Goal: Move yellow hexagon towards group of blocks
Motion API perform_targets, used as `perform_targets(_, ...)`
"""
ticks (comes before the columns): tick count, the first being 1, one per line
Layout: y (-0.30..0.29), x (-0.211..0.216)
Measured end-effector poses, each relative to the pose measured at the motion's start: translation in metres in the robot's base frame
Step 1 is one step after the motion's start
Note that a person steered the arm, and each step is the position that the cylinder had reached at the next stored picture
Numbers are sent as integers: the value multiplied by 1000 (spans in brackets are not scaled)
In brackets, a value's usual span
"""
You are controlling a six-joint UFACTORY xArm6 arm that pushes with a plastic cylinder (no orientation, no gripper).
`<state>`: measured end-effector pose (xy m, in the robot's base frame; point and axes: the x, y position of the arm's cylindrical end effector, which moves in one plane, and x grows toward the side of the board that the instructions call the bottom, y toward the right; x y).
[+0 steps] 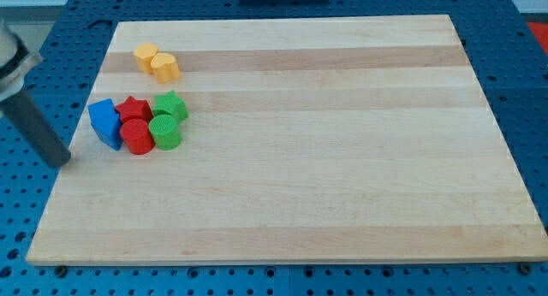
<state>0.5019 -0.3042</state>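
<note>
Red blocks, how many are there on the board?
2. A red star sits in the cluster near the view's left, between the blue block and the green star. A red cylinder sits just below it. None seem hidden.

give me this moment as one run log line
tip: off board, left of blue block | yellow hexagon: top left, touching second yellow block, apart from group | push: not begun

I work in what looks like a lab or test bench: a pale wooden board (291, 142) lies on a blue metal table (531, 82) drilled with a regular grid of holes (the sort used for bolting equipment down), with small coloured toy blocks (141, 123) on it.
</note>
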Motion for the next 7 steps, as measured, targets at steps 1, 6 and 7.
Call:
perform_targets(1,10,58)
perform_targets(6,259,-123)
perform_targets(7,223,-189)
